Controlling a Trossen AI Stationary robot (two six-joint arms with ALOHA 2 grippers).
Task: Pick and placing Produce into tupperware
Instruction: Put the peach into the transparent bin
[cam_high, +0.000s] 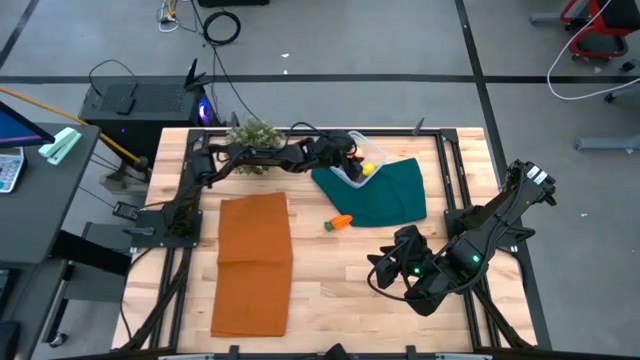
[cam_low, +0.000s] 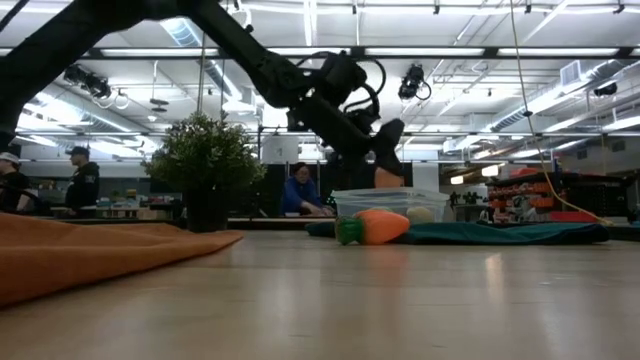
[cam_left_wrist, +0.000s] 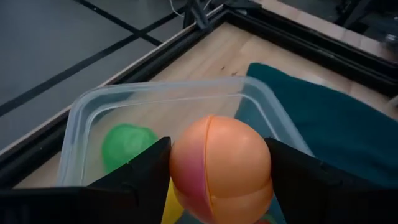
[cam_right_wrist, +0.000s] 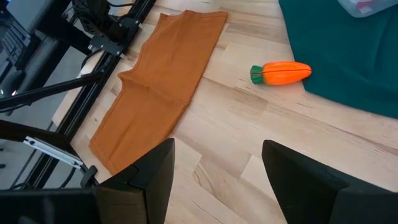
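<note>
My left gripper (cam_left_wrist: 217, 163) is shut on a pale peach ball (cam_left_wrist: 221, 149) and hovers over the clear tupperware (cam_left_wrist: 81, 118). The box sits on a dark green cloth (cam_high: 385, 195) at the table's far side. A green ball (cam_left_wrist: 127, 144) and a yellow lemon (cam_high: 367, 169) lie inside it. The orange carrot (cam_high: 340, 222) lies on the wood at the cloth's near edge. My right gripper (cam_right_wrist: 217, 163) is open, high over the table near the right side, and the carrot (cam_right_wrist: 283, 73) lies ahead of it. My left gripper pinches the peach ball between its two fingers, one finger (cam_left_wrist: 146, 171) on each side at the ball's widest part (cam_left_wrist: 180, 167). The fingers slant down from the table's left. The ball is lifted clear, above the open tupperware.
An orange cloth (cam_high: 255, 262) lies flat on the left half of the table. A bushy potted plant (cam_high: 250, 134) stands at the far edge beside the left arm. Bare wood (cam_high: 340, 290) spreads between the orange cloth and my right gripper. People show in the room beyond.
</note>
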